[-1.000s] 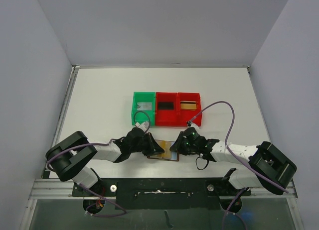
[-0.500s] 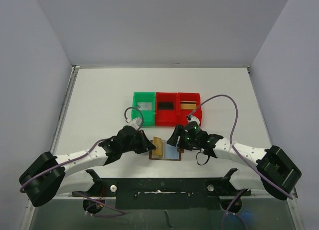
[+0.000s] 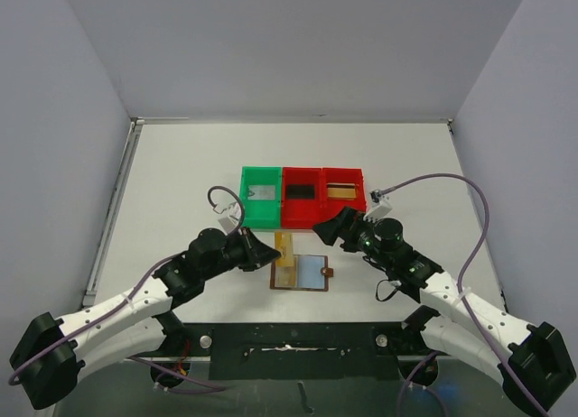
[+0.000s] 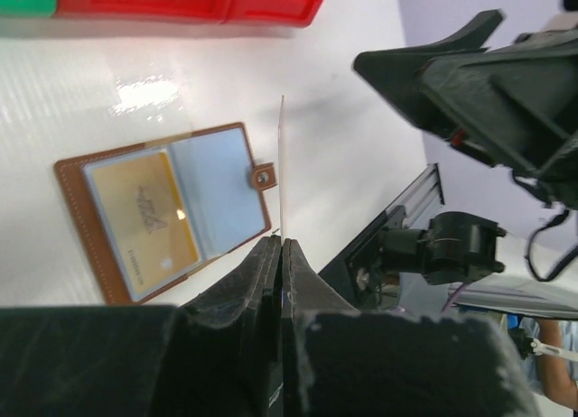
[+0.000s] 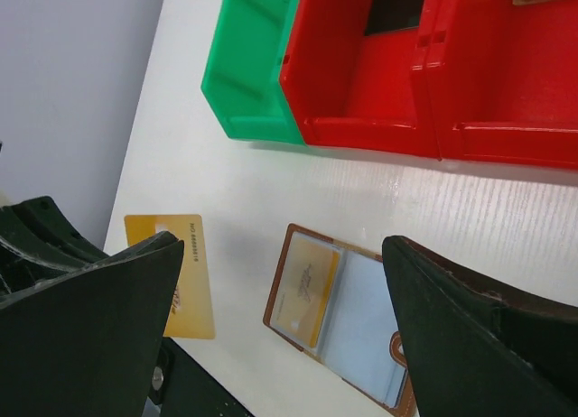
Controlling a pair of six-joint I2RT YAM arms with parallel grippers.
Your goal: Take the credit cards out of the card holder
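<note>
The brown card holder [image 3: 312,274] lies open and flat on the white table, showing a gold credit card [image 3: 287,275] in its left pocket and a pale blue pocket on the right. My left gripper [image 3: 274,252] is shut on another gold credit card [image 3: 286,245], held just above and behind the holder. The left wrist view shows that card [image 4: 282,164] edge-on, rising from the pinched fingers [image 4: 282,241] over the holder [image 4: 230,178]. My right gripper [image 3: 330,226] hangs open behind the holder's right half, holding nothing. The right wrist view has the holder [image 5: 366,313] and the held card [image 5: 190,282] between its wide fingers [image 5: 284,245].
A row of three bins stands behind the holder: a green bin [image 3: 246,200] with a pale card, a middle red bin [image 3: 301,213] with a black card, and a right red bin [image 3: 345,211] with a tan card. The black base rail [image 3: 289,336] runs along the near edge.
My right gripper has opened and lifted back right, off the holder. My left gripper has drawn a gold card out of the holder and raised it towards the bins.
</note>
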